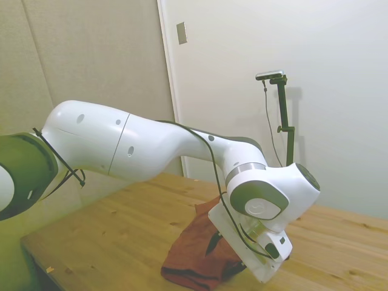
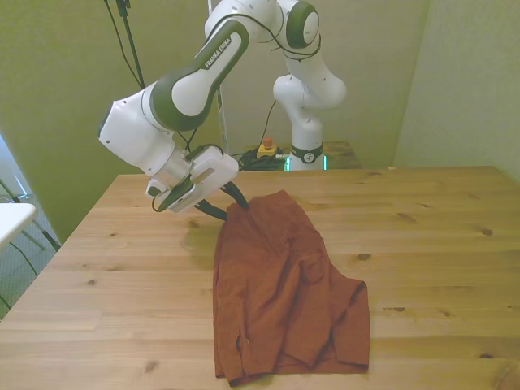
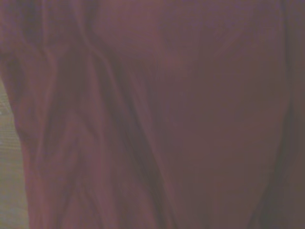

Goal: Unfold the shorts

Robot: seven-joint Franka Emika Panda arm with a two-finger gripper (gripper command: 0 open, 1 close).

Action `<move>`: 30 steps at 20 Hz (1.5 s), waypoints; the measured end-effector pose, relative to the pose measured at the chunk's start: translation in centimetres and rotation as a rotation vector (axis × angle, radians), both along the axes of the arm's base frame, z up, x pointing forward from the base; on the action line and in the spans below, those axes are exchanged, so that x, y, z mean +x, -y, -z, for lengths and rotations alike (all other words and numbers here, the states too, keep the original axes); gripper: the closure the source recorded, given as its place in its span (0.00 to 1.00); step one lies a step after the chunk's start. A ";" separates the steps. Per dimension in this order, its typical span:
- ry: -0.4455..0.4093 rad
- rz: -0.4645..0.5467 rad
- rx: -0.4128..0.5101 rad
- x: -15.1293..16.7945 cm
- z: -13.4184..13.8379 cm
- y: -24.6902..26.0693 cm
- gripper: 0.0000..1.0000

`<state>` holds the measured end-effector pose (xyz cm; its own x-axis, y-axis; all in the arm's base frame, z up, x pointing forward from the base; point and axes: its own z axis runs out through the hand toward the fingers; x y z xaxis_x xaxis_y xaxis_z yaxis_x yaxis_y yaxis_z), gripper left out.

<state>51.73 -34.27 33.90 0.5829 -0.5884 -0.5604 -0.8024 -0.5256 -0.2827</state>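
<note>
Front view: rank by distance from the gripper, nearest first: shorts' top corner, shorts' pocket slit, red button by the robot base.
1. Top corner of the shorts, right at the gripper.
2. Red button, behind the table's far edge.
3. Pocket slit, near the shorts' lower hem, toward the front view's left.

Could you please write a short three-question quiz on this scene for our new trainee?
1. True or false: the shorts hang off the edge of the table.
2. Which corner of the shorts does the pincer meet in the front view? A) far corner on that view's left B) near corner on that view's right C) the middle
3. Fill in: the wrist view is almost filled with ____ fabric.

Key:
1. False: they lie wholly on the wooden top.
2. A
3. Rust-brown, creased; only a sliver of wood shows at one edge.
</note>
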 end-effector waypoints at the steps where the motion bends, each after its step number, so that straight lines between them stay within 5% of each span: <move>1: -0.001 0.000 0.000 0.0 0.0 0.0 1.00; 14: -0.003 0.003 0.001 -0.1 0.2 0.2 1.00; 19: 0.036 -0.004 0.000 0.2 -2.1 -0.5 1.00; 24: 0.085 -0.082 -0.008 2.5 -6.5 -6.0 1.00; 30: 0.085 -0.194 0.004 5.7 -8.1 -16.5 1.00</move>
